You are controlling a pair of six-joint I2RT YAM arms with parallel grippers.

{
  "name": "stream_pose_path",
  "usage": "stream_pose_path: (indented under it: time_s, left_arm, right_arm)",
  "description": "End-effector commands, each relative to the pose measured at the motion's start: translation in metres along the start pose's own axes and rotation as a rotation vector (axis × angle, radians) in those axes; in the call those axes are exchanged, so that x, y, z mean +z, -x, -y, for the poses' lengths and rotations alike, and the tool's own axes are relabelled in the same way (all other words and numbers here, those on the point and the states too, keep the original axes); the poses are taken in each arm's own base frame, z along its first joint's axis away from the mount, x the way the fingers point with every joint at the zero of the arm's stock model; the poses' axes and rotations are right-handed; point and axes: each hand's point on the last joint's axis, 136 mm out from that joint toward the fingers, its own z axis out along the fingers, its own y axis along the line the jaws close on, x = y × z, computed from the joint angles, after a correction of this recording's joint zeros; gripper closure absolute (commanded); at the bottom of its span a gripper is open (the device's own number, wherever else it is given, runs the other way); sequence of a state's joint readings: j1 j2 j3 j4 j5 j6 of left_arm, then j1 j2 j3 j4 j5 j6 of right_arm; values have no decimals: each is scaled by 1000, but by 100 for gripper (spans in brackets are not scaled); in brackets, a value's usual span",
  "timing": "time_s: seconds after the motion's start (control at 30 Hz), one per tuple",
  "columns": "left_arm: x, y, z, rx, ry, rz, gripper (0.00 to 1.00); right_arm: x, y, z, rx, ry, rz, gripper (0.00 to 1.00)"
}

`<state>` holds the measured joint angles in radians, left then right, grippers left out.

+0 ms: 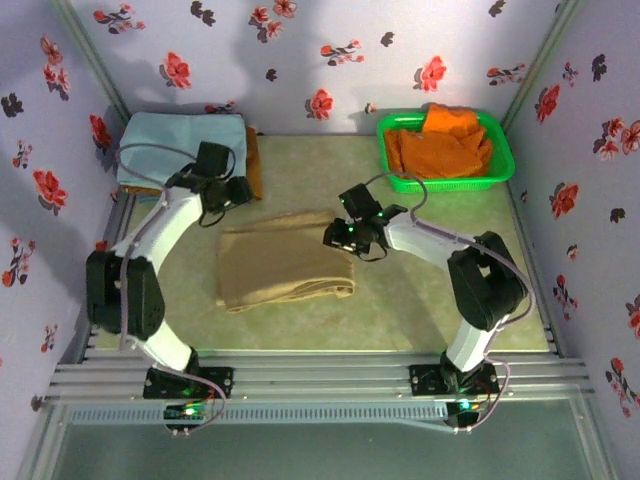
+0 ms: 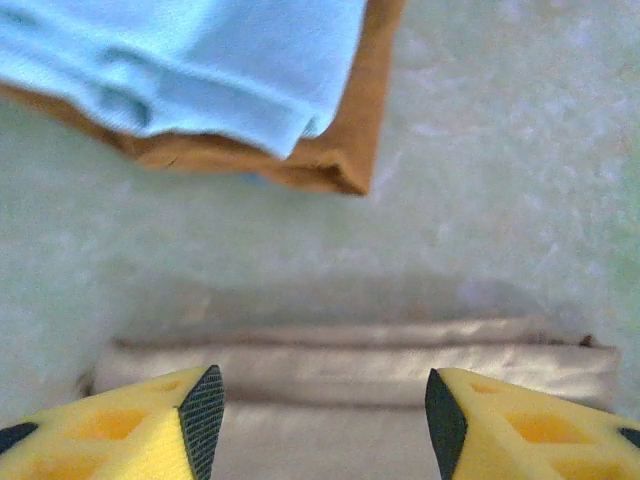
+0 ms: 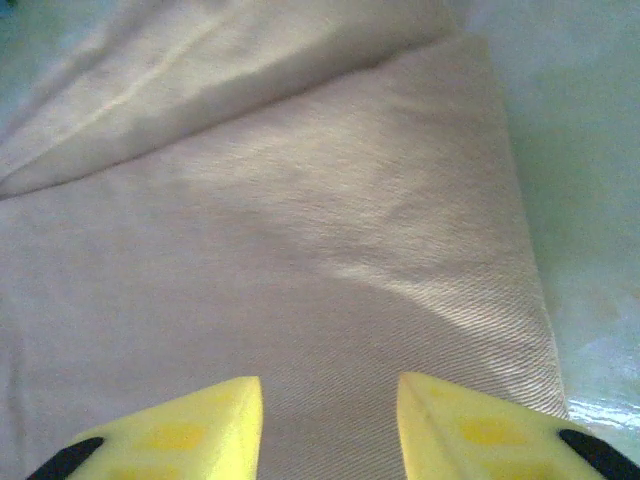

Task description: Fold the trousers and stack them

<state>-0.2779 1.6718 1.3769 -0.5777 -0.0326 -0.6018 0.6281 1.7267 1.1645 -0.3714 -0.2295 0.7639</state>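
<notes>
We see flowered lilac walls closing in a pale green table, and at its middle the trousers lie folded into a tan block, with bare surface on all sides of them. At the far left corner a light blue cloth sits on a brown cloth, whose far part the left wrist view cuts off. At the far right a green basket holds orange garments. The left gripper hangs over the trousers' far edge, its jaws wide apart and gripping nothing. The right gripper hovers over the trousers' right end, jaws parted more narrowly, no cloth pinched between them; whether its tips touch the cloth we cannot tell.
</notes>
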Motion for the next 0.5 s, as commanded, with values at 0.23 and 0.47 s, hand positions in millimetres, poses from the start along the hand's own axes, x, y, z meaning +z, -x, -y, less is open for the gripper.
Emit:
stream_pose_path:
  time_s: [0.23, 0.47]
  left_arm:
    - [100, -4, -1, 119, 103, -131, 39]
    - [140, 9, -7, 107, 136, -125, 45]
  right_arm:
    - [-31, -2, 1, -71, -33, 18, 38]
    - [-34, -8, 14, -53, -43, 19, 37]
